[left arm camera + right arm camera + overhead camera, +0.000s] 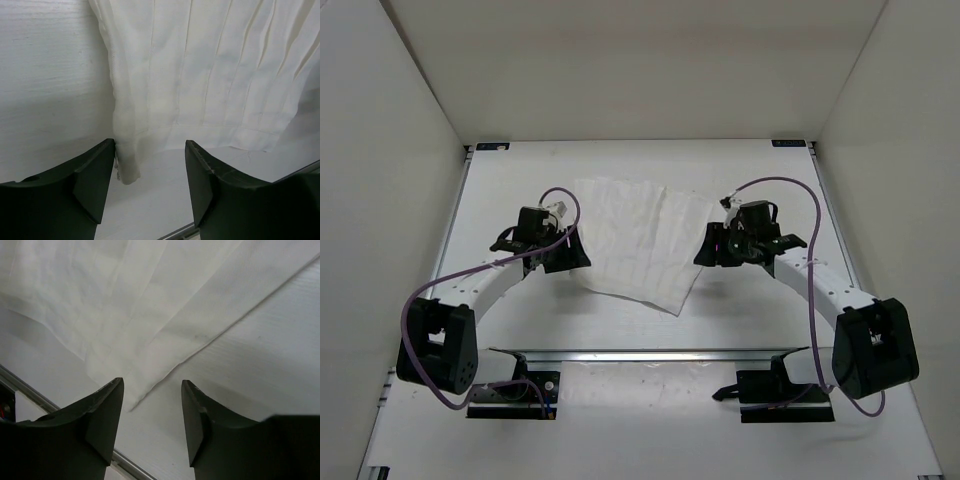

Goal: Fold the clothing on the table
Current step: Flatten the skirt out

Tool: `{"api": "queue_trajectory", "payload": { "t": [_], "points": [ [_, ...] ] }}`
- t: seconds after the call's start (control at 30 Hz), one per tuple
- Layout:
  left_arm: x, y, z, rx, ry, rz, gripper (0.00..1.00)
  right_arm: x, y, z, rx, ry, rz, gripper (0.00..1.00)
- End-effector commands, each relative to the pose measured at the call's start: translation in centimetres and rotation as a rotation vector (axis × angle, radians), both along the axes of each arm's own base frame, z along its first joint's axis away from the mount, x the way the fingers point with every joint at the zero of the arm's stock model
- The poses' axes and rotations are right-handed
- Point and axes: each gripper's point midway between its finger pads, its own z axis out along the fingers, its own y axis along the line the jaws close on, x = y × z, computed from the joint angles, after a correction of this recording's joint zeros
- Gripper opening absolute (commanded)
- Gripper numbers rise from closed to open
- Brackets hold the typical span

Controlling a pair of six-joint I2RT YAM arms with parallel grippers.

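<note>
- Plainly, the clothing [640,240] lies spread out on the middle of the table [520,180]; it forms a slanted four-sided sheet whose lowest corner points toward 5 o'clock in the top view.
- No fold shows yet; the fabric looks like one open layer marked by faint straight crease lines, though I cannot tell whether a hidden layer lies under it.
- The left gripper [568,255] sits at the sheet's 9 o'clock edge; the right gripper [708,250] sits at its 3 o'clock edge; both are low, just beside the cloth.
- In the left wrist view the left gripper [150,145] has its jaws parted and released; a hemmed corner of the clothing [200,75] reaches down between them, nearer the 9 o'clock finger, and nothing is pinched.
- In the right wrist view the right gripper [152,382] is likewise spread and holds nothing; a pointed corner of the clothing [100,305] aims toward 6 o'clock into the gap.
- My judgement: the task is at its start, in the approach-to-grasp step; both corners are lined up but not yet gripped.
- Left to do: closing on the corners, lifting, carrying one edge across to the opposite edge, laying it flat, and probably a further fold.
</note>
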Motion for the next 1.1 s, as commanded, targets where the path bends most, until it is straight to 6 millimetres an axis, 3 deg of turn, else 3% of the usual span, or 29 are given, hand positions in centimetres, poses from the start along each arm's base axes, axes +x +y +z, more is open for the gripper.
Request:
{"api": "queue_trajectory", "payload": {
  "t": [0.0, 0.17, 0.33, 0.4, 0.43, 0.57, 0.63, 0.7, 0.77, 0.87, 0.97, 1.0, 1.03, 1.07],
  "points": [
    [0.6, -0.6, 1.1, -0.03, -0.042, -0.016, 0.69, -0.9, 0.3, -0.5, -0.001, 0.029, -0.041, 0.48],
    [0.0, -0.3, 0.2, -0.011, -0.023, -0.002, 0.69, -4.7, 1.9, -3.7, -0.004, 0.174, -0.073, 0.55],
    [-0.6, -0.6, -0.5, -0.01, -0.001, -0.013, 0.66, -6.4, 3.8, -5.5, 0.034, 0.256, -0.076, 0.54],
    [-0.9, -0.7, -1.0, 0.003, 0.011, -0.019, 0.57, -6.8, 4.9, -5.8, 0.064, 0.277, -0.06, 0.53],
    [-0.9, -0.7, -1.0, 0.001, 0.012, -0.02, 0.57, -6.8, 4.9, -5.9, 0.062, 0.279, -0.06, 0.53],
    [-1.2, -1.1, -1.2, -0.016, 0.017, -0.036, 0.34, -7.1, 5.3, -6.7, 0.062, 0.314, -0.051, 0.5],
    [-1.2, -1.5, -1.1, -0.027, 0.014, -0.036, 0.21, -7.2, 5.6, -7.1, 0.073, 0.344, -0.051, 0.43],
    [-1.4, -1.4, -1.6, -0.022, 0.029, -0.035, 0.14, -7.1, 5.8, -7.2, 0.079, 0.344, -0.036, 0.37],
    [-1.4, -1.6, -1.5, -0.024, 0.028, -0.039, 0.0, -7.0, 6.3, -7.3, 0.085, 0.346, -0.022, 0.23],
    [-1.6, -1.6, -1.3, -0.013, 0.028, -0.041, 0.0, -7.6, 6.2, -7.5, 0.097, 0.365, -0.008, 0.0],
    [-1.5, -1.3, 0.2, -0.005, -0.013, -0.032, 0.0, -7.5, 5.3, -6.7, 0.096, 0.349, -0.015, 0.0],
    [-1.5, -1.5, 0.5, -0.001, -0.022, -0.034, 0.0, -6.5, 5.1, -5.5, 0.105, 0.309, -0.014, 0.0],
    [-0.5, -1.2, 1.5, -0.007, -0.066, -0.017, 0.0, -5.9, 5.2, -4.7, 0.115, 0.288, -0.007, 0.0],
    [1.0, -1.3, 3.2, -0.015, -0.113, -0.006, 0.0, -4.1, 4.8, -3.5, 0.12, 0.246, -0.013, 0.0]
  ]
}}
